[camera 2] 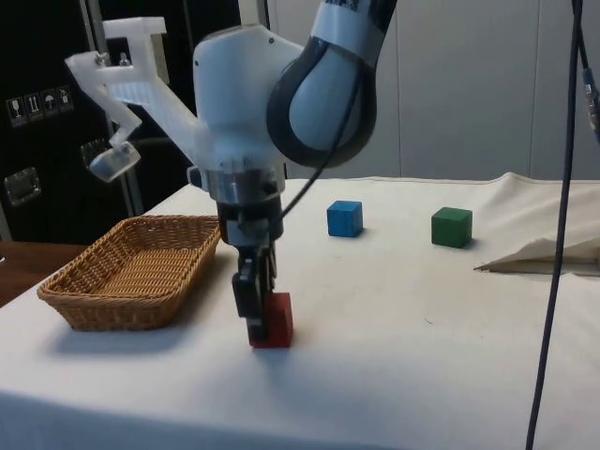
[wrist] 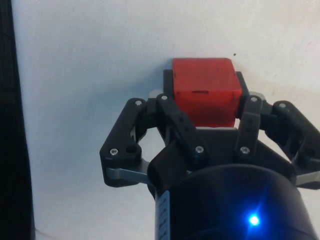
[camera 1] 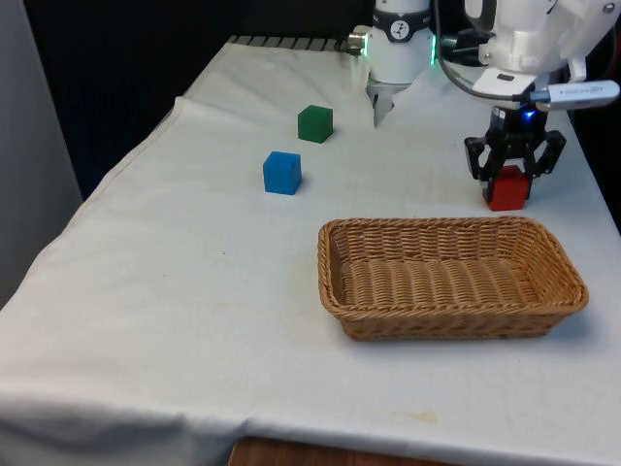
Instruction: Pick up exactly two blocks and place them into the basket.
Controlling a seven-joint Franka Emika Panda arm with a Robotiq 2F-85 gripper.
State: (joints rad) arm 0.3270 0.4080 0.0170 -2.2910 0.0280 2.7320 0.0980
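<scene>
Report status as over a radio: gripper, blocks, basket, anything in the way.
Gripper shut on red block, block on the cloth. Blue block and green block untouched. Wicker basket holds nothing. Path to basket clear.

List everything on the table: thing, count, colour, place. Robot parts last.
Red block: one, red, on the cloth beyond the basket toward the front view's right, between the hand's fingers.
Blue block: one, blue, on the cloth toward the front view's left, apart from the basket.
Green block: one, green, just beyond the blue block.
Basket: one, tan wicker, nothing in it, near side of the table.
Cloth: one, white, covering the table.
Hand: one, black, closed on the red block, which sits on the cloth.
</scene>
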